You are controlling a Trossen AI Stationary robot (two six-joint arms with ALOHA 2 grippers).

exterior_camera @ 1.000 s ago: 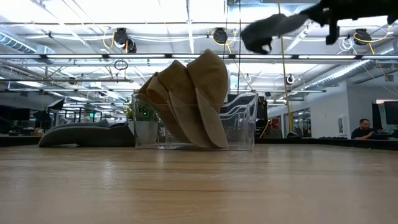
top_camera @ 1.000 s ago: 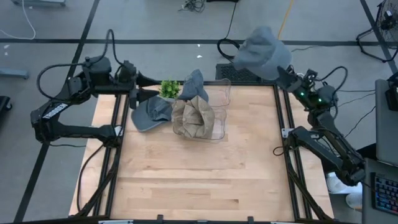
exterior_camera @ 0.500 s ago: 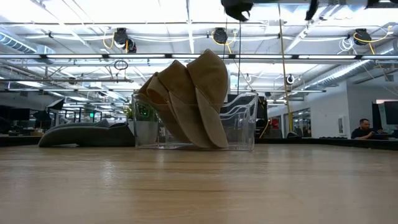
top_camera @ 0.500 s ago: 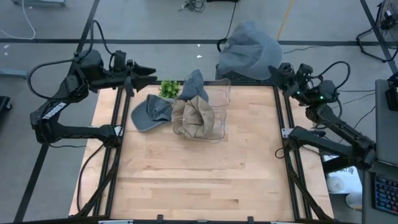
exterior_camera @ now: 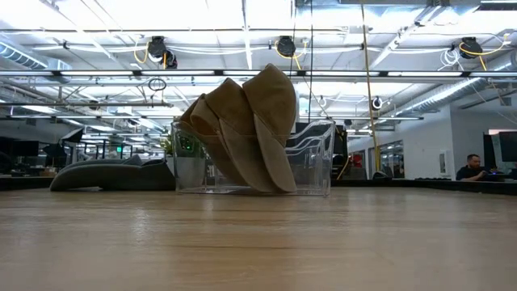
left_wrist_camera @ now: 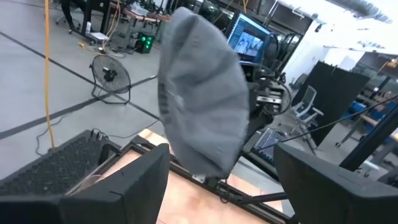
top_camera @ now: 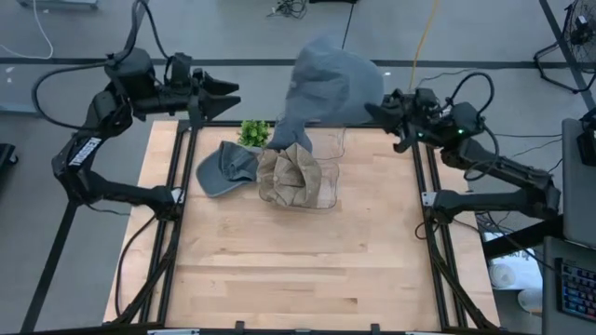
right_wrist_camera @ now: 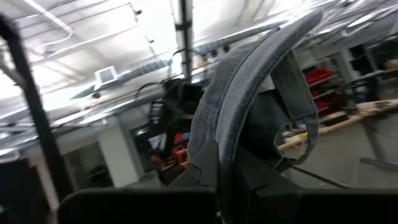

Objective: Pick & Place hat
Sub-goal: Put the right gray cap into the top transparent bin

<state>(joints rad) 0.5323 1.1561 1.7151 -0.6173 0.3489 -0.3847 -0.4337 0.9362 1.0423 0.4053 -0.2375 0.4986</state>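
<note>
A grey-blue hat (top_camera: 328,82) hangs high over the table's far edge, above the far end of a clear bin (top_camera: 328,191); my right gripper (top_camera: 379,112) is shut on it. The left wrist view shows this hat (left_wrist_camera: 202,106) standing on edge. The bin holds tan hats (top_camera: 289,177) and another grey-blue hat (top_camera: 291,126) standing in its far end. A third grey hat (top_camera: 226,167) lies flat on the table left of the bin. My left gripper (top_camera: 228,93) is open and holds nothing, high over the far left corner, pointing level toward the held hat. My right gripper pinches the hat's brim (right_wrist_camera: 208,134) between its two shut fingers, across from the back strap opening (right_wrist_camera: 292,134). The fingers come from the table's right side, slanting upward. The hat is lifted clear and stands above and beyond the fingers, its crown toward the table's left.
A small green plant (top_camera: 253,132) stands at the far edge between the lying hat and the bin. In the low view the bin (exterior_camera: 315,162) with tan hats (exterior_camera: 246,133) fills the middle. Bare wooden tabletop (top_camera: 298,270) spreads over the near half. Dark frame rails (top_camera: 433,233) run along both sides.
My right gripper has swung from beyond the far right corner toward the table's left along the far edge, rising and tipping upward, carrying the hat over the bin's far end. My left gripper has risen and drawn back toward the far left corner, still open.
</note>
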